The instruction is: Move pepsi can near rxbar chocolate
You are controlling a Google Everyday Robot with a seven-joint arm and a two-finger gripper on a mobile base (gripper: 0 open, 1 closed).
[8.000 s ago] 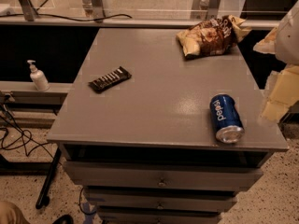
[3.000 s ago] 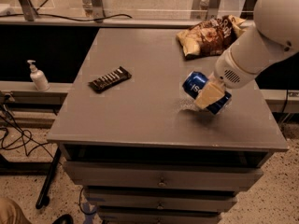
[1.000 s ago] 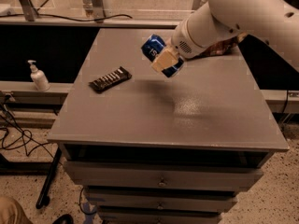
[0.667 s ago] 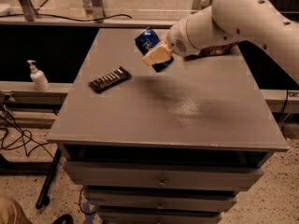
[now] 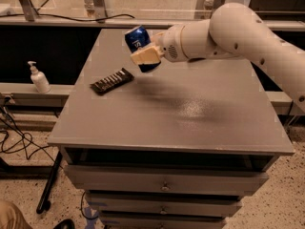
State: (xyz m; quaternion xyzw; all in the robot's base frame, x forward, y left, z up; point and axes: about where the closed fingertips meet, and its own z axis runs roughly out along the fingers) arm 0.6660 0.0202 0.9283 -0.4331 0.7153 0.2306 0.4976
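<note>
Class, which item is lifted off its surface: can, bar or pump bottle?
The pepsi can, held in the gripper above the table; the rxbar chocolate lies flat.

Warm, dim overhead light; I see pale glare on the middle of the counter (image 5: 224, 132). The end effector (image 5: 144, 57), at eleven o'clock clamping the pepsi can (image 5: 136, 36), throws a soft shadow toward five o'clock.

Grey table (image 5: 190, 113) with drawers (image 5: 164, 185) under its top, pump bottle (image 5: 39, 78) on ledge (image 5: 19, 90) left of table, black cables (image 5: 14, 137) on speckled floor (image 5: 28, 197) left of table.
</note>
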